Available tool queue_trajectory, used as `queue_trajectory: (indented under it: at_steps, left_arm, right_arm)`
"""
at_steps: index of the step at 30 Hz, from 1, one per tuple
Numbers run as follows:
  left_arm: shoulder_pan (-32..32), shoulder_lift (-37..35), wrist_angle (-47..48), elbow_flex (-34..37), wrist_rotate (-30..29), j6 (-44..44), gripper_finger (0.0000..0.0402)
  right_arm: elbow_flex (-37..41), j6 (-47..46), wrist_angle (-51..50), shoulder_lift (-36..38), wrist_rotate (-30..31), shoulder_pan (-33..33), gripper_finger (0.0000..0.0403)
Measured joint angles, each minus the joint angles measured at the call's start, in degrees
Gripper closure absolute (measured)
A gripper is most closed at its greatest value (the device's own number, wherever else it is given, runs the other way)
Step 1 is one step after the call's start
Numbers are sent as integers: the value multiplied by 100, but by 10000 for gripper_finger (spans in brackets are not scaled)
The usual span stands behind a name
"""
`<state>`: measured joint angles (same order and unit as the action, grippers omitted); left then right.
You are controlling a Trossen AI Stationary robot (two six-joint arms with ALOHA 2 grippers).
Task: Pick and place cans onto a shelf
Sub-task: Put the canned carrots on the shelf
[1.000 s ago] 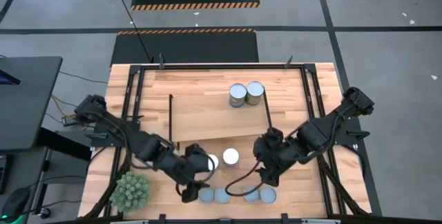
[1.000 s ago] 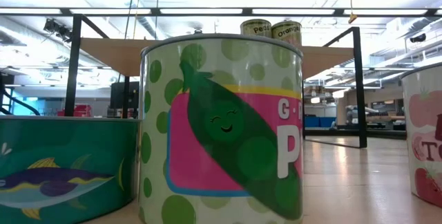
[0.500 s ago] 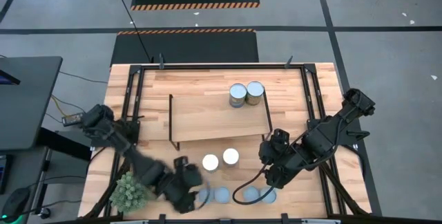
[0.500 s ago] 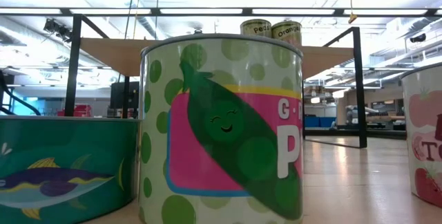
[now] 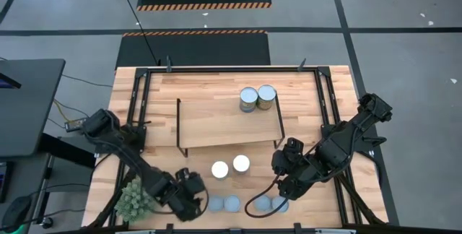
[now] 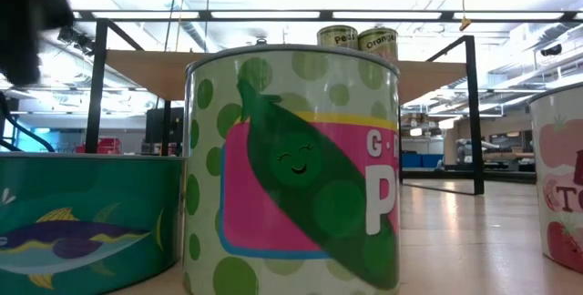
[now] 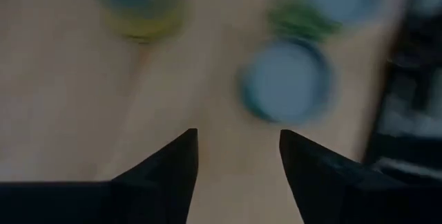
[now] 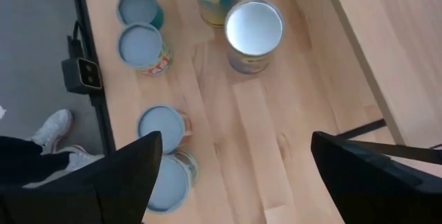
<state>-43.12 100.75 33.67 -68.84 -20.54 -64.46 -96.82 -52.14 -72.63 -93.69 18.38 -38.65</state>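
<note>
Wooden tabletop fills the high view, and along its front edge stand four bluish-grey-topped cans in two pairs. The left gripper now hangs low there, between the spiky plant ball and the leftmost can of that row. A second ago it was further back, right beside the two white-topped cans, so it has swung forward and left both of them standing on the table. Its wrist view shows the fingers parted with only bare wood between them, so nothing is held (the view is smeared, which fits an arm on the move). A dark shape has also come into the upper corner of the low view, probably that same arm.

The right gripper has crept a little toward the front too. It hovers over the right-hand pair of bluish-grey cans with its pincer spread wide and empty.

Behind the white-topped pair is the shelf, where two cans already stand side by side near its far right corner. Six cans are left on the table.

My reading is that the left arm is now coming down to approach the left white-topped can. No new can has been gripped, so the count on the shelf is unchanged and the next grasp has yet to begin.
</note>
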Motion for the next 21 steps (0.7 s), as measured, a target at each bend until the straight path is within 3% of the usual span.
queue_trajectory:
  at_steps: [4, 9, 14, 21]
  left_arm:
    - [182, -2, 313, 3, -177, -62, 156]
    - [439, -2, 281, -121, 52, 384, 82]
    - [681, -2, 301, -188, -82, 823, 22]
    - [958, 2, 328, -192, -9, 1284, 2]
  right_arm:
    - [0, 15, 109, 0, 1, 4, 25]
    - [0, 73, 139, 0, 0, 4, 25]
    - [-2, 152, 245, 0, 0, 4, 25]
    - [-2, 194, 386, 0, 0, 4, 25]
